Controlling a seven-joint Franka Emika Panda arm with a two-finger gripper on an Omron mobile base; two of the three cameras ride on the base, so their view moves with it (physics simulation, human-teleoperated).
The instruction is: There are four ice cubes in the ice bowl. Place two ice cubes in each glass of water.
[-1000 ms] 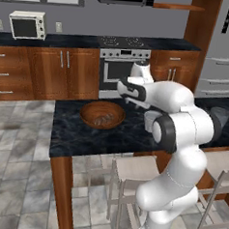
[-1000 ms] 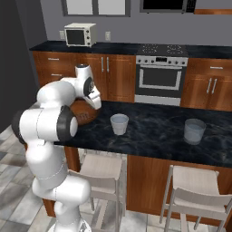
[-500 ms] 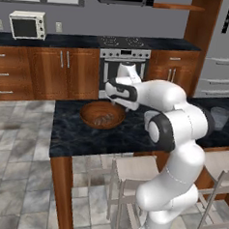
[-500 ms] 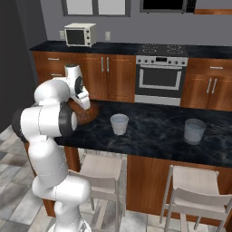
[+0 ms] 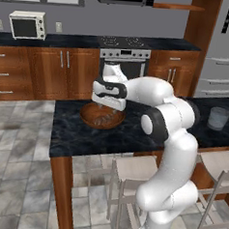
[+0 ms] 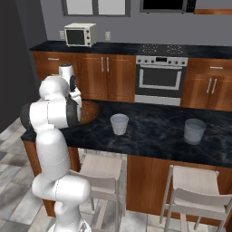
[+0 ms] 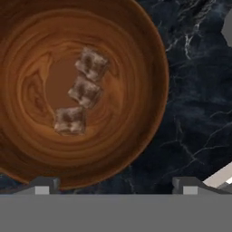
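The gripper (image 7: 113, 185) hangs wide open and empty above the bowl (image 7: 136, 136), which sits near the counter's (image 7: 195, 113) left end; three ice cubes (image 7: 84, 92) lie in a row on its floor; likely light, hard, slippery, best pinched on flat opposite faces; two glasses (image 6: 119, 123) stand farther right; no writing legible.

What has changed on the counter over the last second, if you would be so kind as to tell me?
The gripper has shifted slightly left from beside the ice bowl to hang over it, jaws wide apart, holding nothing. Three ice cubes lie in the bowl. Both glasses, including the farther one, and the bowl stayed where they were.
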